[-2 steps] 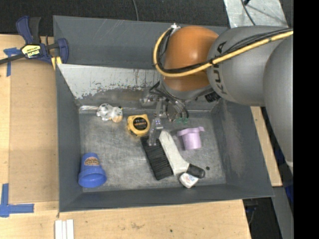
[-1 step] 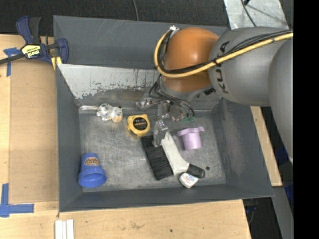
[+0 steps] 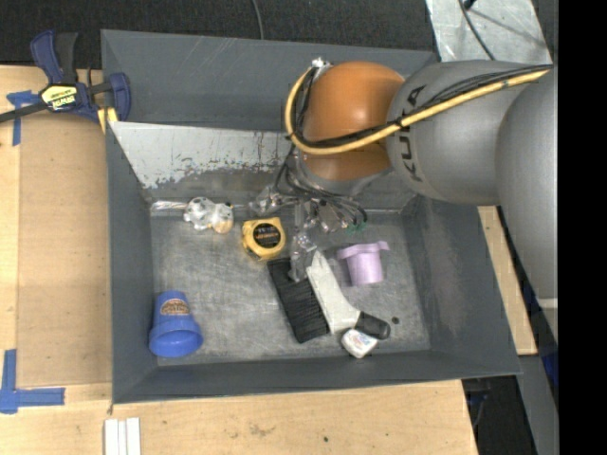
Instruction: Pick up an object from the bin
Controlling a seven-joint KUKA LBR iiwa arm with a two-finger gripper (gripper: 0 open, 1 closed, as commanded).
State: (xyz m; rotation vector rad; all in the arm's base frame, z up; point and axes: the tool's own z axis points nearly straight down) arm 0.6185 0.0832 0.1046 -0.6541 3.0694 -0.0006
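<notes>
My gripper [image 3: 303, 243] hangs low in the middle of the bin, under the arm's orange cover, right above the top end of a black brush [image 3: 298, 303] with a white handle [image 3: 332, 292]. A yellow and black tape measure [image 3: 263, 237] lies just to its left. A lilac cup [image 3: 363, 263] lies on its side just to its right. Nothing shows held in the gripper.
A blue cup [image 3: 174, 327] lies in the front left corner. A crumpled clear and cream thing [image 3: 209, 215] sits near the back wall at the left. A small white and black thing [image 3: 365, 335] lies at the front, past the brush's handle.
</notes>
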